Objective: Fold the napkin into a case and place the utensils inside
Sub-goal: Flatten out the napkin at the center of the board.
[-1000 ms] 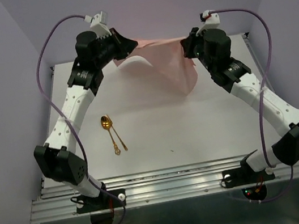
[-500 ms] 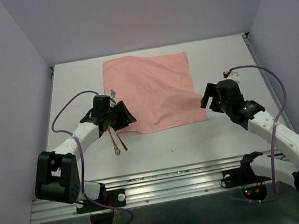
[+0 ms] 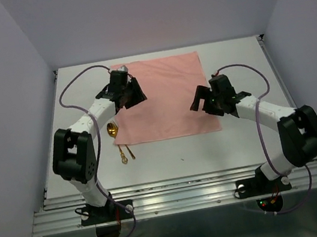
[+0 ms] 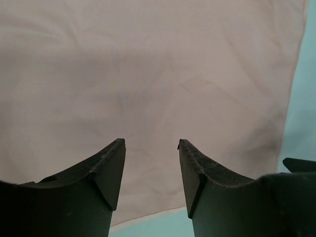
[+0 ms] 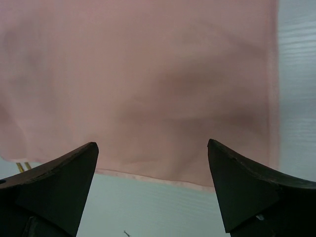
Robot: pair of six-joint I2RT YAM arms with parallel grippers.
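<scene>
The salmon-pink napkin (image 3: 170,95) lies spread flat as a single square on the white table; no case shape shows. The two gold utensils (image 3: 118,142) lie side by side partly under its near left corner, their handles out in front. My left gripper (image 3: 136,95) hovers open over the napkin's left part, with cloth (image 4: 148,74) filling the view beyond its empty jaws (image 4: 150,143). My right gripper (image 3: 199,100) is open wide over the right part, its jaws (image 5: 151,144) empty above the napkin (image 5: 148,74). A thin gold bit (image 5: 22,167) peeks out at the cloth's edge.
Bare white table (image 3: 183,157) runs between the napkin and the metal rail (image 3: 183,194) at the front. Lilac walls close in the left, right and back sides. Purple cables loop from both wrists.
A second ago both grippers held the napkin up at the back. They let it go, it dropped flat, and both arms, after pulling back, now reach over its left and right parts.
</scene>
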